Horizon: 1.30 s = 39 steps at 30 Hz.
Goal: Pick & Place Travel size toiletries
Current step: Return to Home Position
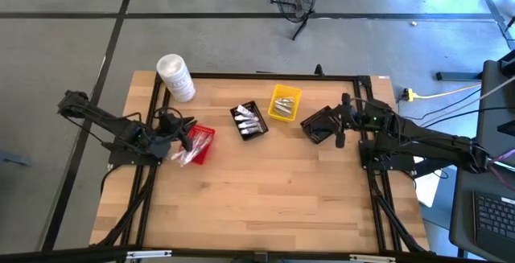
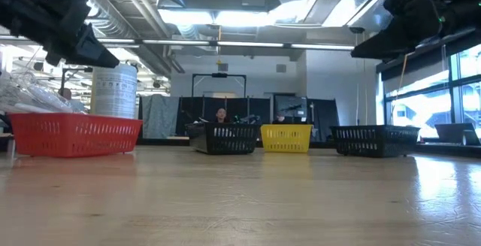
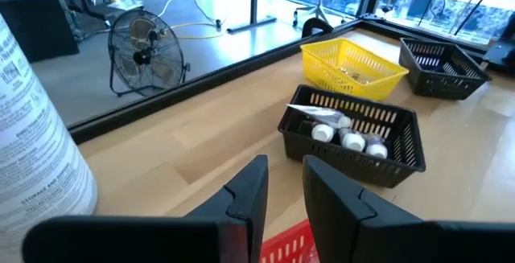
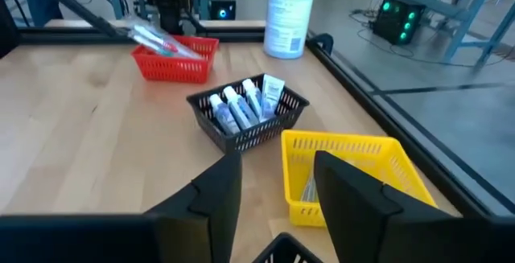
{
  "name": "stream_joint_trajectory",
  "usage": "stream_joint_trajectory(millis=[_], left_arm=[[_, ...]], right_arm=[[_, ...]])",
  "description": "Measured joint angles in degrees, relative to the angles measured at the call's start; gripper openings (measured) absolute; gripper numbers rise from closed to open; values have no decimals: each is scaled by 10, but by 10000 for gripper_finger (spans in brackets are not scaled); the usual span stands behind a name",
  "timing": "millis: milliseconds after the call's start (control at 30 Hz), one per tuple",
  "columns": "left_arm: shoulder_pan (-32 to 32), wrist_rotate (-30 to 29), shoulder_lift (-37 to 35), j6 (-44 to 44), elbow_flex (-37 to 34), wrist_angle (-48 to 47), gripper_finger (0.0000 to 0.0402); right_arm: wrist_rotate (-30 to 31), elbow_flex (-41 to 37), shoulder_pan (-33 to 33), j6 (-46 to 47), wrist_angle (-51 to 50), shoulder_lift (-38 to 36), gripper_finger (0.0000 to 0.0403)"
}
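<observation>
The toiletries lie sorted in small baskets. Clear-wrapped sticks poke out over the rim of the red basket, where they also show in the right wrist view. White tubes lie in a black basket. Silvery sachets lie in the yellow basket. My left gripper hovers open over the red basket's far edge, with nothing between its fingers. My right gripper hangs open above a second black basket, beside the yellow one.
A tall white tub stands at the table's far left corner, close behind the left gripper. All the baskets sit in a row along the far half of the table. Bare wood spreads across the near half. Black frame rails run along the table's edges.
</observation>
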Motion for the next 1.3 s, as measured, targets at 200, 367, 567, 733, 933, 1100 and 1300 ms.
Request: stream_joint_trajectory(millis=[200,367,567,733,933,1100,1300], left_arm=[[0,-2,-25,26,-38,44,75],[0,3,-42,56,-64,72,75],[0,23,-52,96,-98,130,75],[0,48,-54,118,-104,139,75],[0,60,-54,133,-104,141,75],[0,48,-54,130,-104,141,75],[0,-3,-54,124,-104,141,75]], right_arm=[[0,-27,0,4,7,-29,164],[0,-45,0,8,6,-45,154],[-1,-72,0,30,18,-56,141],[-1,-87,0,33,37,-59,137],[-16,-87,0,33,37,-59,142],[-19,-87,0,35,40,-65,142],[-19,-87,0,35,28,-65,131]])
